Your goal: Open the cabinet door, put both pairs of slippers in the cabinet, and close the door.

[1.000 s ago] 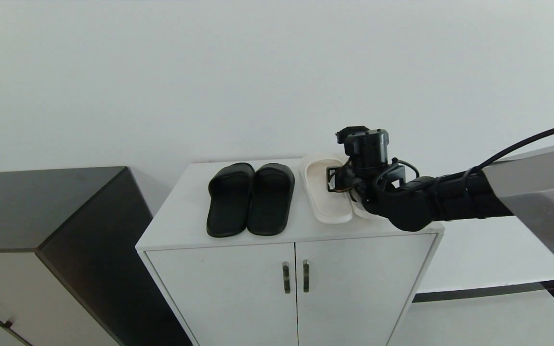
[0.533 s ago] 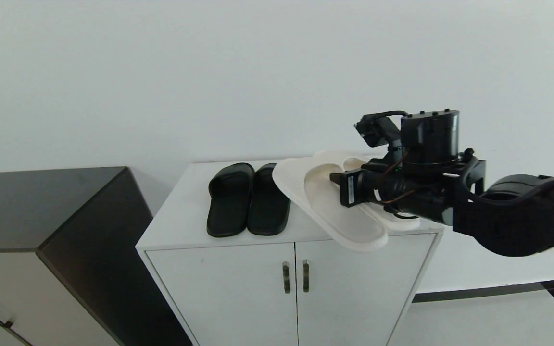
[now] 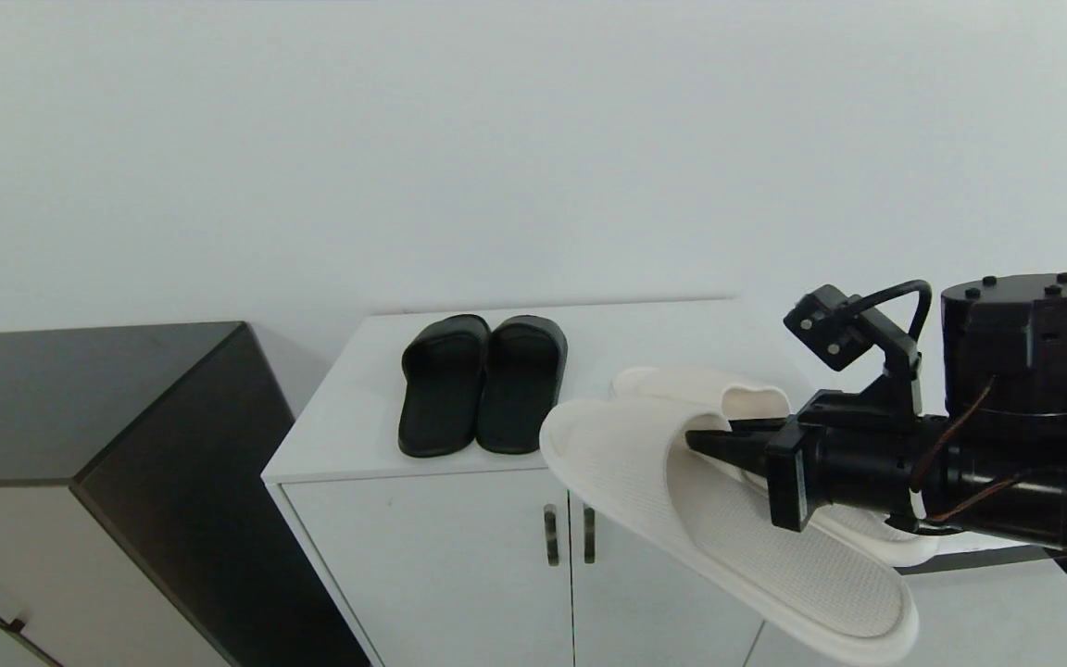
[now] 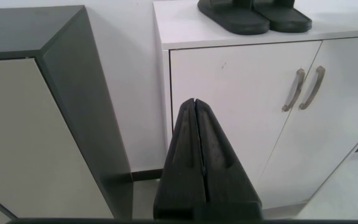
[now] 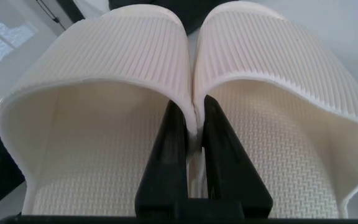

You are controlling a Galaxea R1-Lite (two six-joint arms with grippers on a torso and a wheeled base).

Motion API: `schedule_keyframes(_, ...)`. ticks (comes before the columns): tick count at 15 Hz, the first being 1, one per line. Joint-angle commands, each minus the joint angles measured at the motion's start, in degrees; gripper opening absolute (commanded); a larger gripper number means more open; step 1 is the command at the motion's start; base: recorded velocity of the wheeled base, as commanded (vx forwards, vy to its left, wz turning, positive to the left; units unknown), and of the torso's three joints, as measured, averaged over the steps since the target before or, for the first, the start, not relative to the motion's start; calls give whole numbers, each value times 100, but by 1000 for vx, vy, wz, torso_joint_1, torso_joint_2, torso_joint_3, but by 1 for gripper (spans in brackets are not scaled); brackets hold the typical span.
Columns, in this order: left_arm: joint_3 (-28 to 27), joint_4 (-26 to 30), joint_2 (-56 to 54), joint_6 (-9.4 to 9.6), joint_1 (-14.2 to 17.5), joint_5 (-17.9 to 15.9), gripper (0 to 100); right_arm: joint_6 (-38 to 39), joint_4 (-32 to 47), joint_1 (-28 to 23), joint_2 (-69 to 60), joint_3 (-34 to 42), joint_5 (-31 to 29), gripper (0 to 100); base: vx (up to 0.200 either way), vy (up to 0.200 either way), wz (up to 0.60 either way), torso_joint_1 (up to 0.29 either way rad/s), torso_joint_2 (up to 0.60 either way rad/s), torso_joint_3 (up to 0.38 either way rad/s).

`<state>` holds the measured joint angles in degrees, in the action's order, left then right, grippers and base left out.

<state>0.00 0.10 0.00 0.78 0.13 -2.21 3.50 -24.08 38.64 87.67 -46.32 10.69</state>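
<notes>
We take the white cabinet as our landmark: its two doors are shut, and the pair of handles sits side by side at the seam between them. The black slippers lie flat on the cabinet's top, left of its middle, touching each other, with their heels at the front edge. The white slippers are off the top and hang in the air in front of the cabinet's right half, tilted so that their heels drop lower than the toes. The right end effector holds both of them at once. In the right wrist view its two fingers stand narrow and clamp the adjoining inner edges of the two straps, one white slipper to either side of the right end effector. The left end effector holds nothing, and its fingers are pressed flat together. It sits low in front of the cabinet's left door, with the handles off to one side and the black slippers above on the top. A dark cupboard stands just beside the cabinet's left flank, and a plain pale wall rises behind the cabinet.
</notes>
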Motion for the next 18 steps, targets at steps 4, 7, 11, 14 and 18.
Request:
schedule_keyframes(4, 0, -1, 0, -78, 4, 1, 0, 10, -185, 12, -66, 159, -6, 0, -100, 0, 0, 5, -1, 0)
schedule_keyframes(7, 0, -1, 0, -69, 4, 1, 0, 2, -185, 12, -66, 220, 30, 0, -200, 0, 0, 7, 2, 4)
schedule_keyframes(11, 0, -1, 0, -78, 4, 10, 0, -165, -238, 20, -181, 528, 443, 0, -50, 0, 0, -3, 1, 1)
schedule_keyframes(14, 0, -1, 0, -43, 4, 10, 0, -244, -370, 47, -189, 651, 592, 0, 0, 0, 0, 0, 0, 0)
schedule_keyframes(18, 0, -1, 0, -60, 4, 19, 0, -253, -370, 64, -163, 739, 662, 0, 0, -150, 0, 2, 3, -1)
